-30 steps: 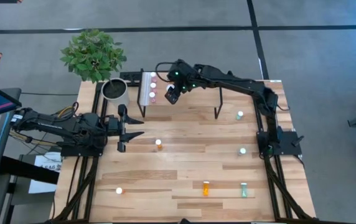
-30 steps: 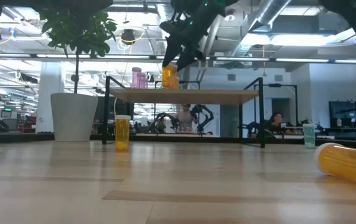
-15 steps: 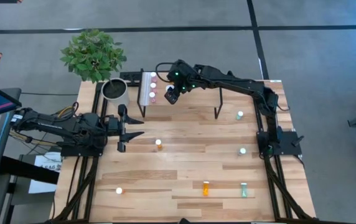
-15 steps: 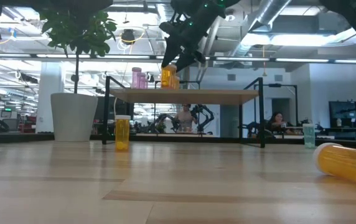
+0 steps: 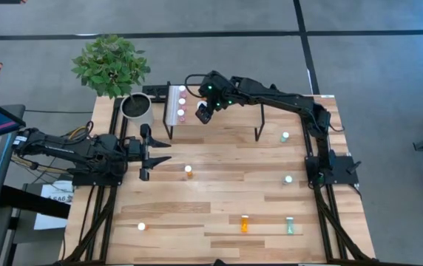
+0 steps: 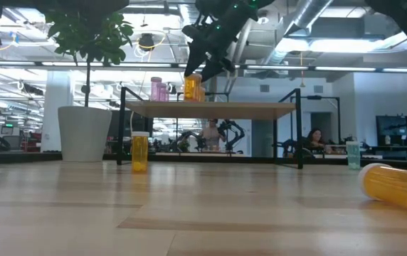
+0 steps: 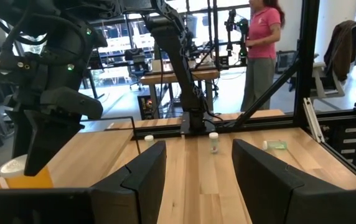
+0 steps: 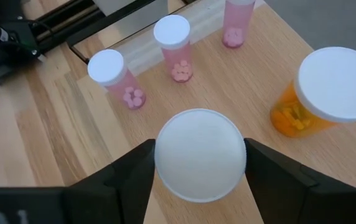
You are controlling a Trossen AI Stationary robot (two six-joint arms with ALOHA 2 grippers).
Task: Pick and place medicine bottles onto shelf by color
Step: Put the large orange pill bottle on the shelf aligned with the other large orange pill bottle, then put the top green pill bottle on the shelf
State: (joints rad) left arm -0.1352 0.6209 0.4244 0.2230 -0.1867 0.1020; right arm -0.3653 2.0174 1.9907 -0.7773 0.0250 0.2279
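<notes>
The shelf [image 5: 222,118] stands at the table's far side, its white strip [image 5: 173,107] on its left end. My right gripper [image 5: 204,112] is over the shelf's left part, opening around an orange white-capped bottle [image 6: 191,87]. A second orange bottle [image 8: 324,93] and three pink bottles [image 8: 177,46] stand on the shelf beside it. An orange bottle [image 5: 188,171] stands mid-table. My left gripper [image 5: 149,151] waits open at the table's left, level above the top. My right gripper has the orange bottle's white cap [image 8: 200,154] between its two opened fingers [image 8: 134,180], no longer pinched, one on each side of the cap's rim. The fingers come from above, pointing down. The bottle is upright; in the low view its base is at the shelf top, touching or not I cannot tell.
A plant in a grey-white pot [image 5: 136,108] stands left of the shelf. Loose bottles are on the table: two green standing at the right [image 5: 285,137] [image 5: 288,179], an orange [image 5: 244,223] and a green [image 5: 289,225] lying near the front, one white-capped at front left [image 5: 141,227].
</notes>
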